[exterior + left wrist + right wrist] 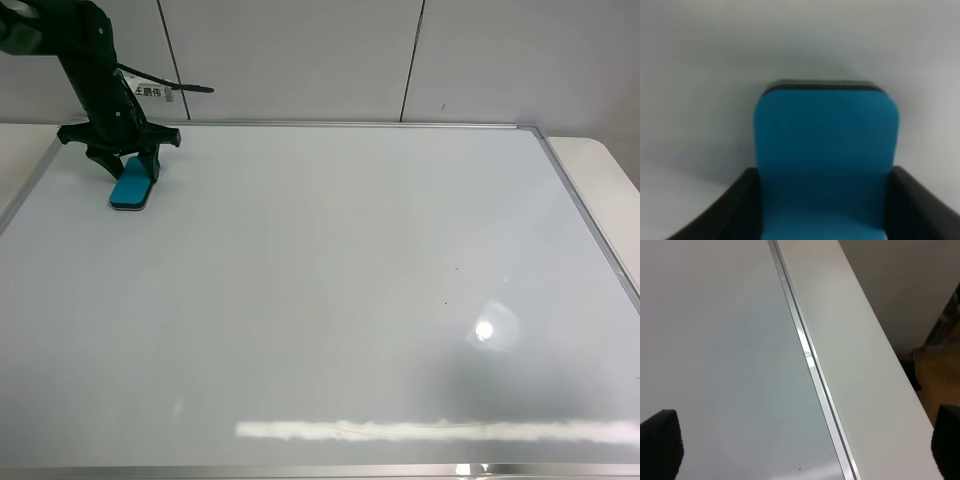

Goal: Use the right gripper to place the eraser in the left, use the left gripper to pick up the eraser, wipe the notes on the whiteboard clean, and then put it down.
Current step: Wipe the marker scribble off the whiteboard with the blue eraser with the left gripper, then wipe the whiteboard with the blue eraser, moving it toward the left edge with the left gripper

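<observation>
On the whiteboard [330, 300], left hand [132, 170] pinches eraser [133, 187] (right hand [800, 450] spread).

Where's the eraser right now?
In the exterior high view the eraser lies on the whiteboard near its far left corner, between the fingers of the left gripper.

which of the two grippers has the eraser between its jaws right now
The left gripper, on the slim black arm at the whiteboard's far left corner, straddles the teal eraser. The right gripper holds nothing.
</observation>
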`<state>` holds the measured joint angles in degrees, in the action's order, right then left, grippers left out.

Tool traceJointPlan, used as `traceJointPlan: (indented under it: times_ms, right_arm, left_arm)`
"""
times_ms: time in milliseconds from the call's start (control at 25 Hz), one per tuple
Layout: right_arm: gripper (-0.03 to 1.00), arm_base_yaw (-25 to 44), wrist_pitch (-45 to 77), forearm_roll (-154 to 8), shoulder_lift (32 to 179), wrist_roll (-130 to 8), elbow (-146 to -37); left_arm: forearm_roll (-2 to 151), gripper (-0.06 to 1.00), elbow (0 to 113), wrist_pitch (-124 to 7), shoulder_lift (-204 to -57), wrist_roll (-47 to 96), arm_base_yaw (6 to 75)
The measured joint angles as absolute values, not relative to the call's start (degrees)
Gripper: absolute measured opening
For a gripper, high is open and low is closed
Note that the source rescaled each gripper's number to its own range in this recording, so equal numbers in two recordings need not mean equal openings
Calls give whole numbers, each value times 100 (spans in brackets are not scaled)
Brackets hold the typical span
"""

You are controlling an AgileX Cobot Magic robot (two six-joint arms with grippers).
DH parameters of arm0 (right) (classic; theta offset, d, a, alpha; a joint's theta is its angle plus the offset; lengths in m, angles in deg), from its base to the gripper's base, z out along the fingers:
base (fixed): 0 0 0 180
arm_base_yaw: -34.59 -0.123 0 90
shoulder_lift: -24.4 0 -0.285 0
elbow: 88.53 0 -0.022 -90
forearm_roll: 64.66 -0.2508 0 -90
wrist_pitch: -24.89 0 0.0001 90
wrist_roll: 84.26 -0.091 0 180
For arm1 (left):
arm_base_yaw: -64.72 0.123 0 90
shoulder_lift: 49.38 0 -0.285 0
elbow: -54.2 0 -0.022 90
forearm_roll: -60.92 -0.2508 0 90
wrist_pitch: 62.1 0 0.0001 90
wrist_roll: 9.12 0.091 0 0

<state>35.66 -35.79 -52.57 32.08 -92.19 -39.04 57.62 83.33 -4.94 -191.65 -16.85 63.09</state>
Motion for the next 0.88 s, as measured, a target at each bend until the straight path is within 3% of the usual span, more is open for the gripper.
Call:
traceJointPlan:
  times_ms: [600, 880]
  right_arm:
    - [100, 3566, -3579, -5257, 3208, -9219, -3904]
    - [100, 3566, -3579, -5257, 3208, -9219, -3904]
  left_arm:
    - [5705, 1, 8314, -183, -19025, -1615, 6283]
    - [5696, 1, 8276, 587, -18396, -1602, 5747]
